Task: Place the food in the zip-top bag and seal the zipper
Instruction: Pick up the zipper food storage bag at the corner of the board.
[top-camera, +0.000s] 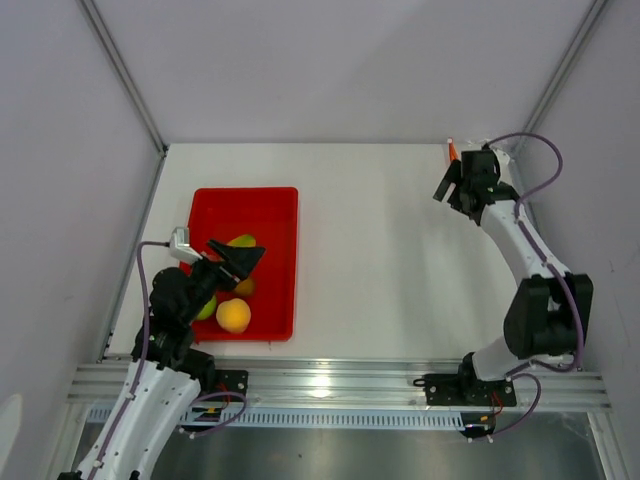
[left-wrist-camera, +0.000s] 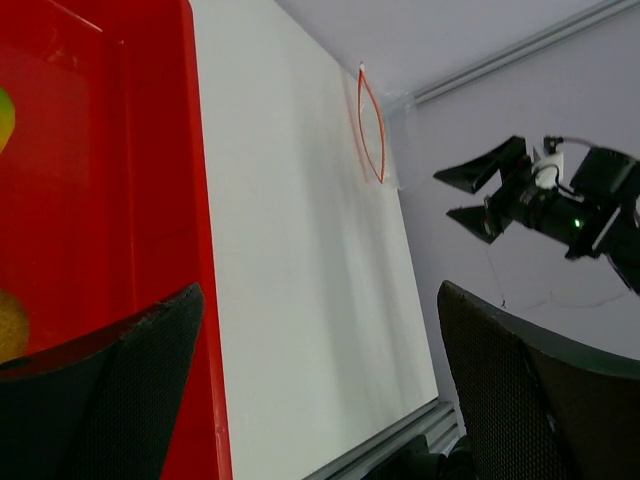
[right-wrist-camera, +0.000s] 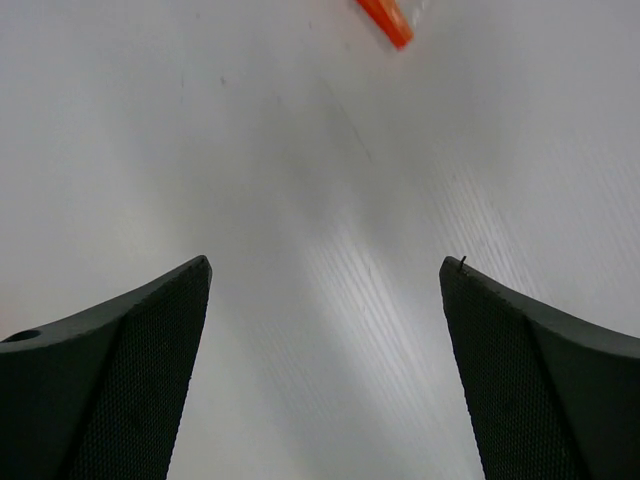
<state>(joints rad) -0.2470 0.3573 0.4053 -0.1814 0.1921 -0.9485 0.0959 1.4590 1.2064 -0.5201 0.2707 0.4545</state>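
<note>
White table (top-camera: 380, 250) fills the middle of the top view. Left of centre on it sits the red tray (top-camera: 250, 208). Well apart, at upper right, lies the zip-top bag (top-camera: 453, 150), its orange-red zipper (left-wrist-camera: 370, 125) gaping in a loop.

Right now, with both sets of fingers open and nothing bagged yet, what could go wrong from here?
1. The zip-top bag sits in the far right corner, while the food is across the table in the red tray. A round piece like the orange ball could slip and roll on that carry.
2. The right fingers face only the zipper tip, so a grab may miss or shove the floppy bag away.
</note>
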